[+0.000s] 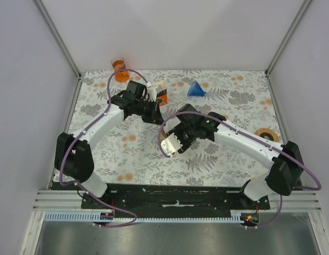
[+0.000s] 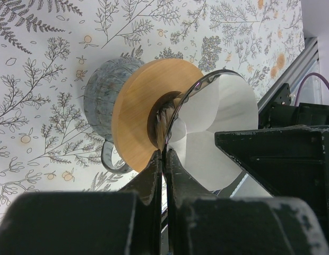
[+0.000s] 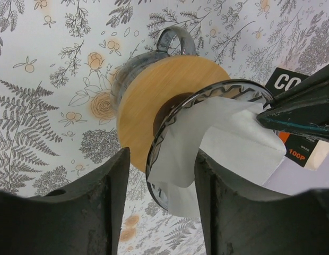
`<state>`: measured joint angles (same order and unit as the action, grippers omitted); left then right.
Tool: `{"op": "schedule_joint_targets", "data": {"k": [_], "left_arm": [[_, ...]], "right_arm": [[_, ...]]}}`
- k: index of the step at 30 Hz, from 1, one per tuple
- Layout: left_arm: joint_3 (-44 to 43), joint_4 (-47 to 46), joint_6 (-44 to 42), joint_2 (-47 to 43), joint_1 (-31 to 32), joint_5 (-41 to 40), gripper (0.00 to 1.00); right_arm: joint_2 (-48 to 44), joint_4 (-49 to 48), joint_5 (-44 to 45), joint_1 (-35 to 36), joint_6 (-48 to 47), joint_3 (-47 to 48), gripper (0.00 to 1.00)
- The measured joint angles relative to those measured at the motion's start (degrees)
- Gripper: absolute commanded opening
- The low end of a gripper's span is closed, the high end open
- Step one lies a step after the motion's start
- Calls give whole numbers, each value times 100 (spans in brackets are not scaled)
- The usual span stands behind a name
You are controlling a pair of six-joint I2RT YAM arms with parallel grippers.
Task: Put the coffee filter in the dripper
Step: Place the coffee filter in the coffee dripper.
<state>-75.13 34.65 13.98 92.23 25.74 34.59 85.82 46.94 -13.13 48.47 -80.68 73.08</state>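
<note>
1. Currently I am watching the white paper coffee filter (image 3: pixel 228 138) sitting partly inside the glass cone of the dripper (image 3: pixel 170 101). It is folded and slumping over one side of the rim rather than lying flat against the wall.
2. The dripper, with its round wooden collar, is standing on a grey glass mug (image 2: pixel 103 101) on the flower-patterned table (image 3: pixel 37 106).
3. The left gripper (image 2: pixel 163 159) is pinching the filter's edge right at the rim, its fingers nearly meeting.
4. The right gripper (image 3: pixel 160 180) is spread wide, straddling the rim and gripping nothing that I can make out.
5. I am judging the filter to be feather-light, limp and easy to crease or tear, so I am favouring a gentle hold on its upper edge.
6. The glass cone is looking fragile and slick. I am treating it as something to steady by the collar, not squeeze.
</note>
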Motion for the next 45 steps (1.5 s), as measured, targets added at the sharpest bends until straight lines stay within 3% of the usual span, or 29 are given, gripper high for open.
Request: {"op": "schedule_joint_targets", "data": {"k": [9,13,15,20,23,27,34,36,38,40,42,45], "left_arm": [[-2,-2,-4,7,-11,-15,2],[-2,-9,-4,22,-28,-44,2],[-2,-9,-4,33,-31,-66,2],[-4,-11,-4,42,-37,-44,2],[-4,-9,-4,42,-22,4,2],[-4,-9,-4,42,-22,11,2],[-13,48,-33,48,-22,-74,2],[-13,44,-35,55,-61,-149,2],[-13,61,-35,55,-81,-151,2],[-13,72,-35,55,-79,-146,2],[-13,76,-35,55,-74,-105,2],[-24,61,-35,55,-37,-13,2]], "right_arm": [[28,-184,101,35,-9,-107,19],[33,-175,111,35,0,-120,10],[33,-195,118,35,4,-120,11],[44,-203,116,35,33,-120,39],[157,-208,120,35,55,-120,43],[407,-212,125,44,76,-114,36],[518,-354,195,44,140,-37,5],[516,-433,203,35,114,9,1],[509,-452,219,44,129,35,9],[514,-426,238,44,127,35,35],[520,-385,247,44,186,33,54],[522,-341,269,44,256,33,72]]}}
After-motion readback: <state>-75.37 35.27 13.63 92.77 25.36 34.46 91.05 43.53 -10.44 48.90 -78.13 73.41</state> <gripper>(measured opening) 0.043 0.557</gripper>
